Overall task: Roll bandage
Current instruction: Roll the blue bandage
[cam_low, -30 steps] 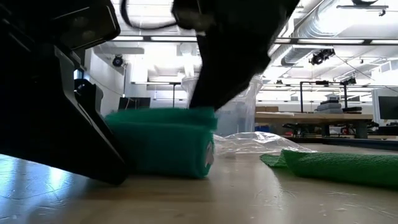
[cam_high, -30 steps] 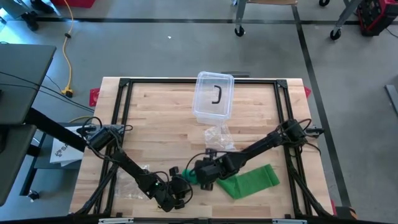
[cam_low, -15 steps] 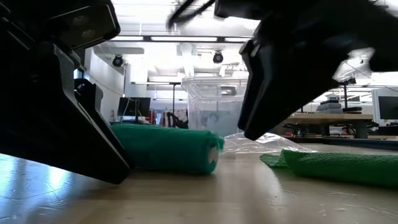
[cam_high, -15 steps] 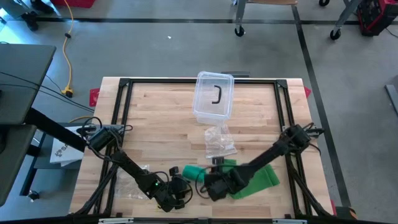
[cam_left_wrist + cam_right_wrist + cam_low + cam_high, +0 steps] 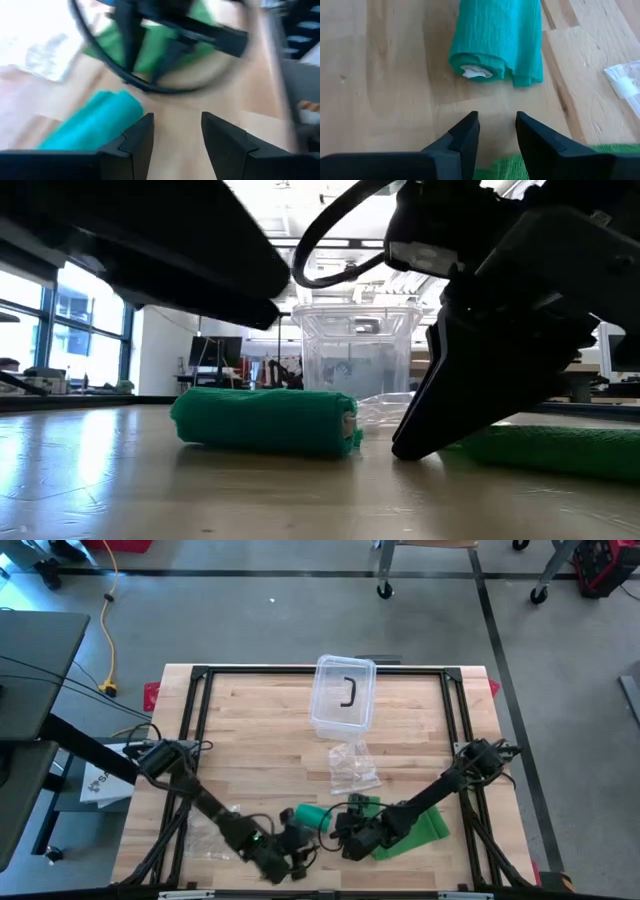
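Note:
The teal bandage roll (image 5: 308,815) (image 5: 265,422) (image 5: 497,35) lies on its side on the wooden table, white core end showing. A loose green bandage strip (image 5: 422,828) (image 5: 560,448) lies flat to its right; whether the two are joined I cannot tell. My right gripper (image 5: 347,836) (image 5: 497,132) is open, low over the table between roll and strip, its fingers pointing at the roll's end. My left gripper (image 5: 293,845) (image 5: 177,135) is open, raised above the table near the front edge, with the roll (image 5: 95,125) just beyond its fingers.
A clear plastic box (image 5: 343,695) (image 5: 360,360) stands at the far middle of the table. A crumpled clear bag (image 5: 352,768) (image 5: 627,82) lies between the box and the roll. A black frame (image 5: 200,672) runs around the tabletop; bare wood lies to the left.
My right gripper has come off the top of the roll, moved toward the table's near edge and right, and sunk low beside the roll. My left gripper has lifted off the table. The roll stays lying on the wood.

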Controlling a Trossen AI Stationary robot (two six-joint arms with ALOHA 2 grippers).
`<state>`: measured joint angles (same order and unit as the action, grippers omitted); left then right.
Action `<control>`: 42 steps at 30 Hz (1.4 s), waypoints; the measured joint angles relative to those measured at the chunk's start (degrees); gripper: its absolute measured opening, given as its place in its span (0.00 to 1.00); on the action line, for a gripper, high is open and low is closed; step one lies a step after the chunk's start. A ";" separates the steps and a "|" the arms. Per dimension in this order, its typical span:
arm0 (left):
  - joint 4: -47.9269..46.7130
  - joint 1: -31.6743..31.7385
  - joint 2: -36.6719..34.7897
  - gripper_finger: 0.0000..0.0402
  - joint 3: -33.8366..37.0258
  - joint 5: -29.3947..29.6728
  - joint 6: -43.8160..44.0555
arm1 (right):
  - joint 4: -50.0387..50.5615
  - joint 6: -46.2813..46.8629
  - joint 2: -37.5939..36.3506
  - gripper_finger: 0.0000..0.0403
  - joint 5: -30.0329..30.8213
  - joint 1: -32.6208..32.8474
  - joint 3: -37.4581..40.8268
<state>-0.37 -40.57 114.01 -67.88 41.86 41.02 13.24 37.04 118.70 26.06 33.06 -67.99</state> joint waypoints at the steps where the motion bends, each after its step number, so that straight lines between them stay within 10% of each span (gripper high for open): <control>1: -1.18 1.37 -0.02 0.39 -0.39 -0.35 -0.73 | -0.34 -0.37 -0.04 0.31 0.01 0.00 0.08; 8: -4.92 7.69 0.57 0.34 -0.50 -13.96 -13.31 | -1.53 -1.00 -0.05 0.31 -0.03 0.21 0.15; 16: -10.92 3.79 -1.63 0.34 -5.25 -8.72 -29.39 | -1.71 -0.46 -0.27 0.31 1.75 1.79 0.24; 31: -27.56 6.14 0.58 0.57 -5.75 -11.86 -28.95 | -2.90 0.50 -0.31 0.31 0.69 1.91 0.25; 42: -28.21 6.97 2.39 0.44 -5.75 -9.48 -26.46 | -2.58 0.30 -2.84 0.31 -0.81 4.60 0.48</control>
<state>-28.58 -33.61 116.40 -73.63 32.37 14.56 10.66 37.34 115.86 25.25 37.66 -67.51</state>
